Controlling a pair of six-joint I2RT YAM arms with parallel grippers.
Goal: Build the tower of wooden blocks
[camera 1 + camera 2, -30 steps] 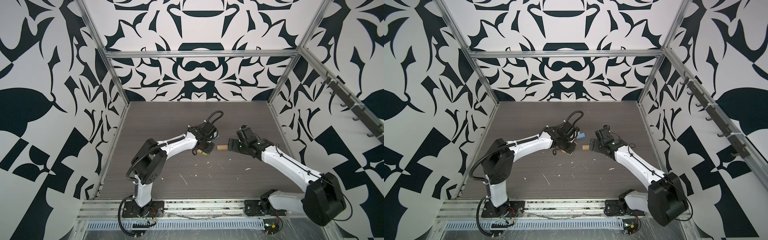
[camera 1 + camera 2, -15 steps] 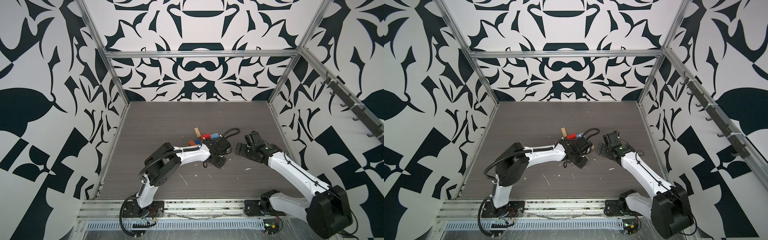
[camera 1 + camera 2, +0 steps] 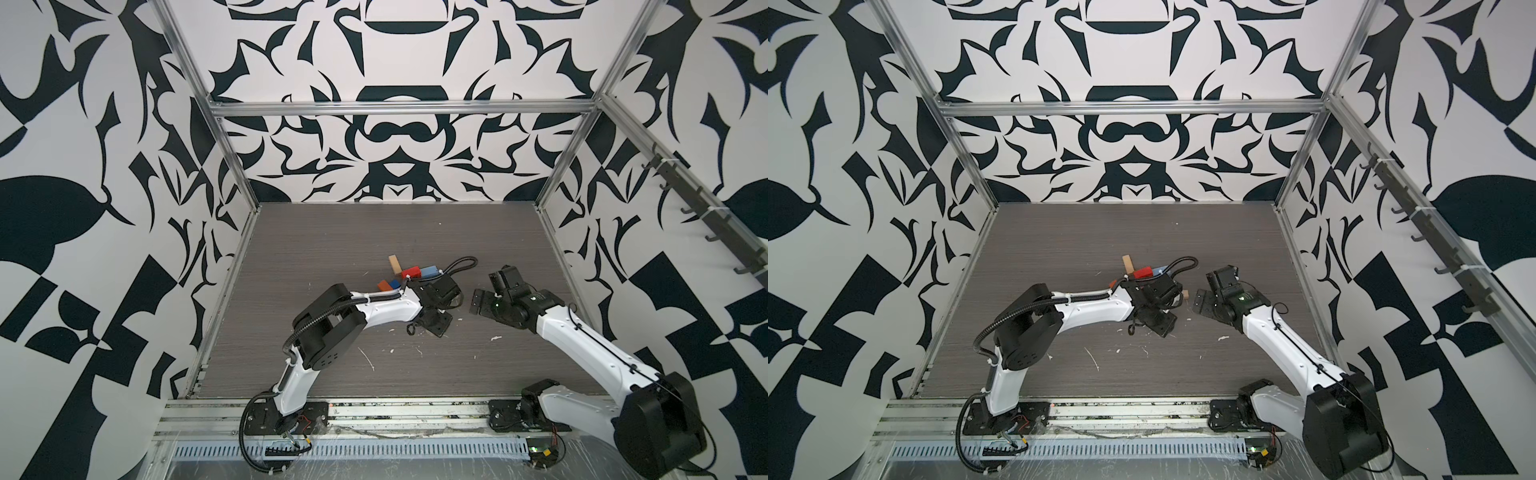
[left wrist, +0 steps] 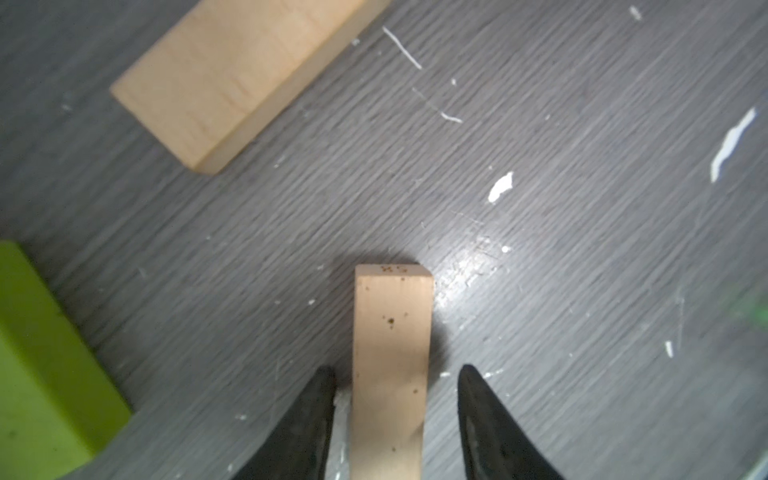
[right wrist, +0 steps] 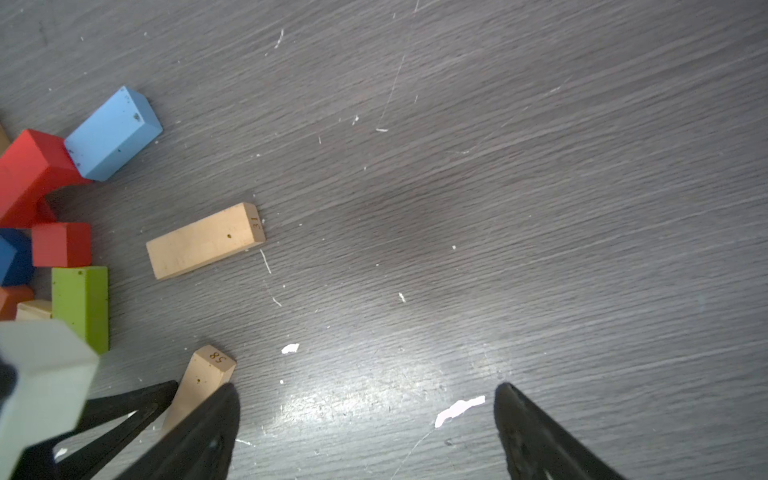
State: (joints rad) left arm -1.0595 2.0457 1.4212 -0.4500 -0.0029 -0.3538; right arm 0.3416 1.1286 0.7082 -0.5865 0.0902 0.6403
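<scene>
The wood blocks lie loose on the dark table (image 3: 332, 232), with no tower standing. A tan bar (image 4: 390, 332) marked 58 (image 5: 208, 370) lies flat between the fingers of my left gripper (image 4: 397, 370), which is open, with a gap on each side of the bar. In a top view another tan bar's end (image 3: 1185, 296) pokes out beyond my left gripper (image 3: 1177, 301). My right gripper (image 5: 365, 415) is wide open and empty just right of it (image 3: 478, 300). A second tan bar (image 5: 205, 241) lies nearby. A lime green bar (image 5: 81, 303), red cube (image 5: 61, 245) and light blue block (image 5: 112, 133) are clustered behind.
More loose blocks sit behind the left arm: a tan one (image 3: 395, 264), a red one (image 3: 410, 273), an orange one (image 3: 384, 285) and a dark blue one (image 3: 395, 284). White paint flecks (image 5: 459, 409) dot the table. Patterned walls and metal rails enclose the cell.
My left arm swung right and down with the tan bar, then its jaws parted from the bar, which now rests on the table. The right gripper drew back to the right, still open.
</scene>
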